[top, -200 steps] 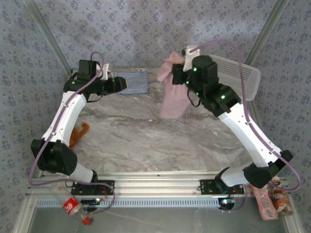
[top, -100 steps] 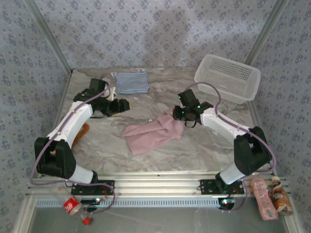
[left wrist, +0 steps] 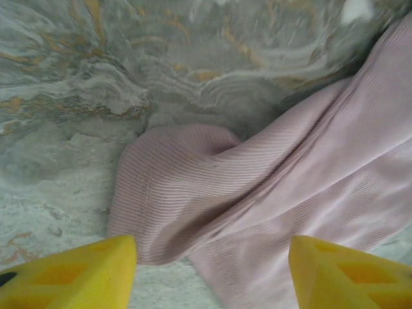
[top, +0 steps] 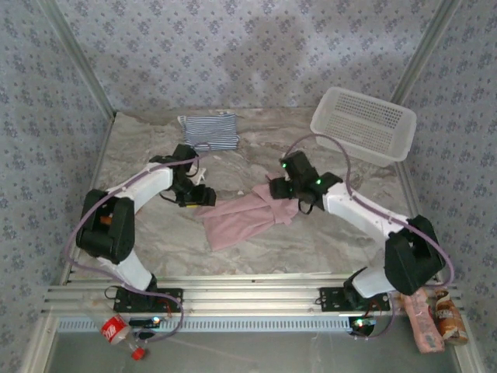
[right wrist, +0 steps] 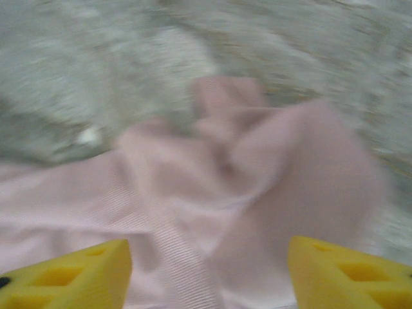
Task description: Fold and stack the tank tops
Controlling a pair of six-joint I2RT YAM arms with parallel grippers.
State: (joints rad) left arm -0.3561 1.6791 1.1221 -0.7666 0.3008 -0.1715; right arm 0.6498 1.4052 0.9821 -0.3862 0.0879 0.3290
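Top external: striped top (top: 210, 130) seemingly folded, pink top (top: 245, 219) crumpled, unstacked, left gripper (top: 203, 197) and right gripper (top: 271, 189) wide open.

Walls (top: 248, 47) w/ grey-blue flower wallpaper on three sides. Table (top: 311, 241) has marble-pattern top, grey & beige. Aluminium rails (top: 256, 299) at near edge. Light is soft, even.

The top camera looks down from high behind the near edge over the whole worktop (top: 318, 237). Each wrist camera faces down, very close, at the pink top (top: 242, 220); all three views share it.
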